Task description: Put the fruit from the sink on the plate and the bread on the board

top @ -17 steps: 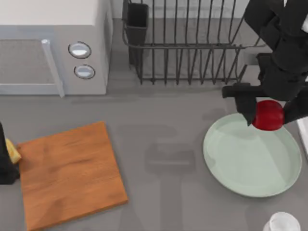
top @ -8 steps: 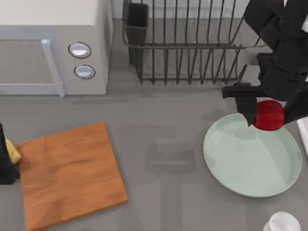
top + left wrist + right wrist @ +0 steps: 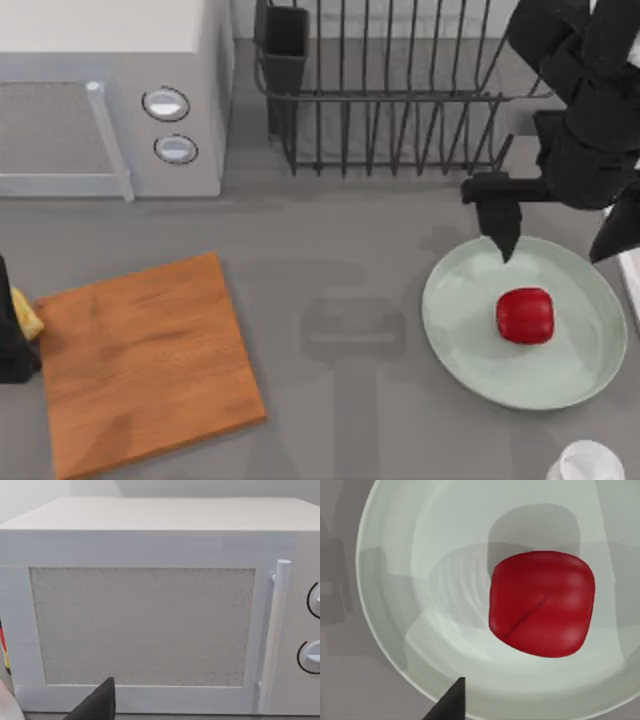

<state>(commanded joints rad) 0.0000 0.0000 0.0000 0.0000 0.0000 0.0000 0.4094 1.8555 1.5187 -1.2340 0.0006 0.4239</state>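
Now that the right gripper (image 3: 553, 240) has let go, fingers apart at the plate's (image 3: 460, 340) 12 o'clock rim, the fruit (image 3: 525, 315) sits mid-plate, blocky, no clear long axis.

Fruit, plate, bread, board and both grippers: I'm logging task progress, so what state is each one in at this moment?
fruit: lying on the plate, free of any gripper.
plate: flat on the table, holding the fruit.
bread: at the board's left edge, not in the left gripper.
board: flat, bare.
right gripper: open, above the plate's far rim.
left gripper: open and empty, at the table's left edge.
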